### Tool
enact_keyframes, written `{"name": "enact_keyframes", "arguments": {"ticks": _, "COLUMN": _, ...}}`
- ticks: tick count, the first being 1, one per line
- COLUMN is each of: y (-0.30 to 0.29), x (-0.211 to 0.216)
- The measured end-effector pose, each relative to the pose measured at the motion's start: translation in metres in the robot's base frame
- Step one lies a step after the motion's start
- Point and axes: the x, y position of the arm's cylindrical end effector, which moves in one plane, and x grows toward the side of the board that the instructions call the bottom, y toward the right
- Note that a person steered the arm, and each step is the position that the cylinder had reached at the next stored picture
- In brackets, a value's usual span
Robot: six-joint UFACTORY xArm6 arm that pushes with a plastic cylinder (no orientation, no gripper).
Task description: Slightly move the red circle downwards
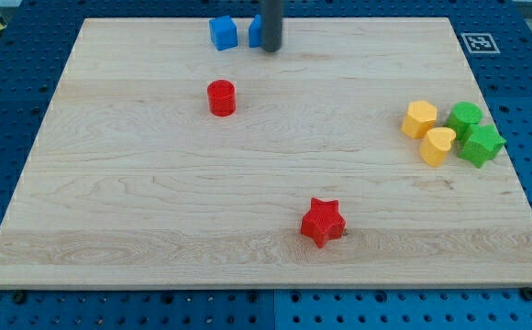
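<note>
Red circle (221, 97): a short, upright, round cylinder, so no long axis or heading. My tip (271, 49) sits up-right of it, apart; I carry no pincer.

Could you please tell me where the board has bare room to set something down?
Open: the view's left, left of the red circle, and the middle between it and the red star. Crowded: yellow and green blocks at right; blue blocks by my tip.
</note>
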Motion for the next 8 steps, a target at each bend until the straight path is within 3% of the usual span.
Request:
{"name": "enact_keyframes", "arguments": {"ticks": 2, "y": -0.052, "x": 0.015}}
{"name": "enact_keyframes", "arguments": {"ticks": 5, "y": -0.061, "x": 0.089}}
{"name": "enact_keyframes", "arguments": {"ticks": 8, "y": -0.061, "x": 0.104}}
